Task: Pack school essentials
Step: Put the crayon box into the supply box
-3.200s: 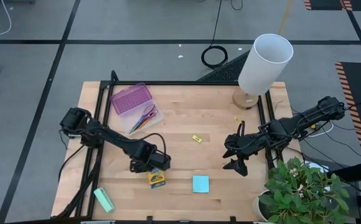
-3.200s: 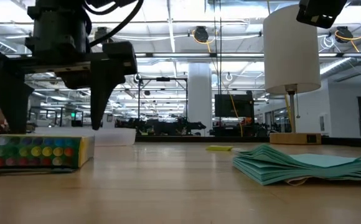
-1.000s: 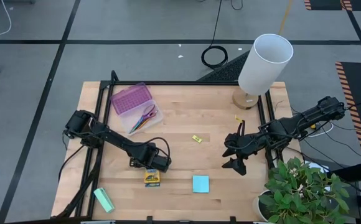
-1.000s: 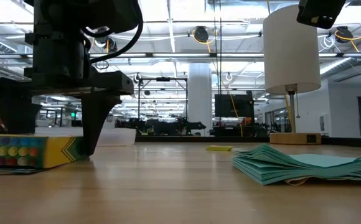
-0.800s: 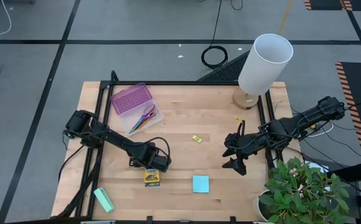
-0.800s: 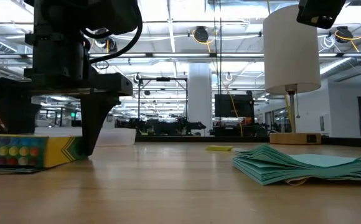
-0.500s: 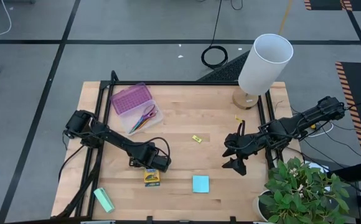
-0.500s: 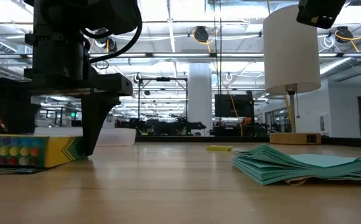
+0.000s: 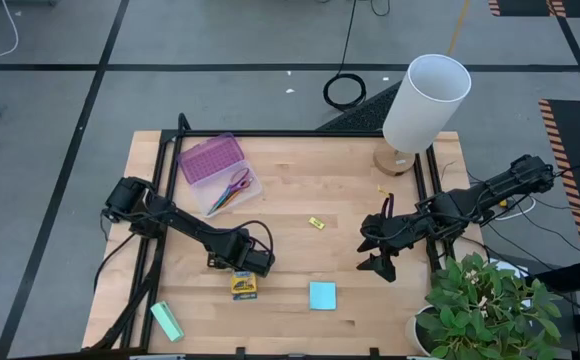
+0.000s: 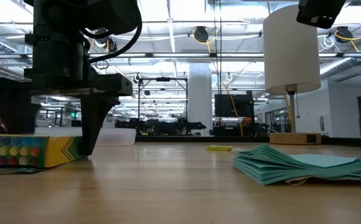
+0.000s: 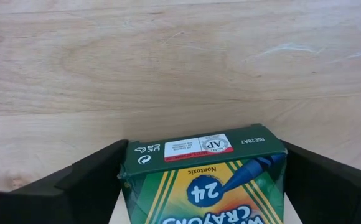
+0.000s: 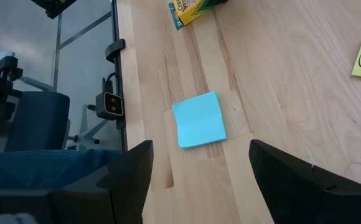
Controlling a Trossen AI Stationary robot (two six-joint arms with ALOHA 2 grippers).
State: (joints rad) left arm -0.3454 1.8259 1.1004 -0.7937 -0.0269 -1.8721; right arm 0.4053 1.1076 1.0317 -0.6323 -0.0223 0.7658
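Down low on the desk (image 9: 310,180) now with the left tool (image 9: 243,274), where three seconds back hung higher and clear. Fingers (image 11: 93,177) set against both long sides of the crayon box (image 11: 202,180), closed up to it as far as the wrist view shows, with the box flat on the wood between them. Turned the box on the way in, so its length now runs out from the tool; no shift at all over the last second. Reads as a grip just made and a lift not yet begun.

Off to one side of the tool, apart from it, the cyan sticky-note pad (image 9: 321,295). Farther out, the tiny yellow piece (image 9: 316,223). Back along the arm, well apart, the pens (image 9: 225,200), the purple-handled scissors (image 9: 238,183) and the purple case (image 9: 210,158), presumably where the box goes. Farthest, the right tool (image 9: 378,250), spread wide, empty, waiting.
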